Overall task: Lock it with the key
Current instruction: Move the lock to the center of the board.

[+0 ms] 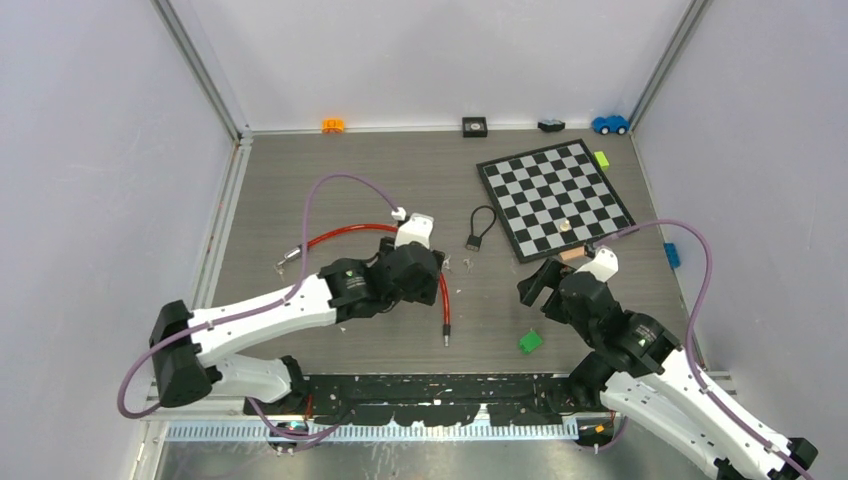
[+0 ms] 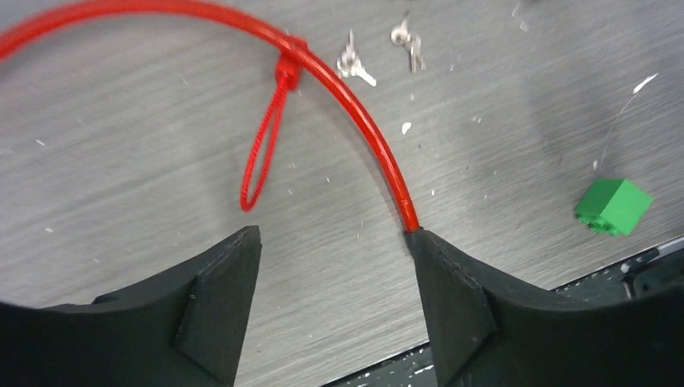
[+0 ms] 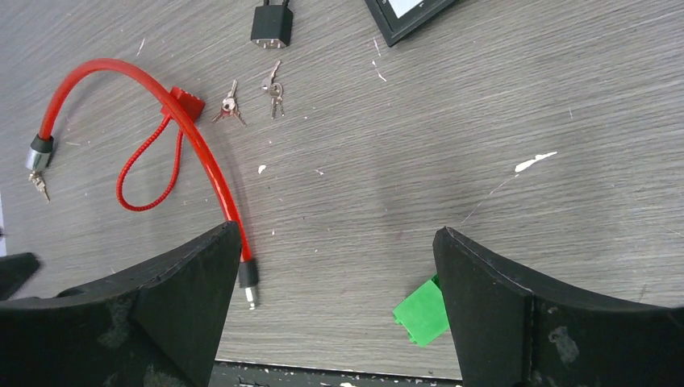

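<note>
Red cable lock [image 3: 184, 103]; black padlock [image 3: 271, 26]; green block [image 3: 421, 310]; black-and-white chequered board [image 1: 555, 197].

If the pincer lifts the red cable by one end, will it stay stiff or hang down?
The red cable is probably springy: it lies in a smooth arc, not limp. Its glossy coating may slip in a grip. The metal tip would likely weigh that end down.

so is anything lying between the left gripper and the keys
Yes. The red cable arcs across the table between the open left gripper and the keys, which lie just beyond its curve. The cable seems to lie flat, so coming down on the keys from above would probably clear it.
</note>
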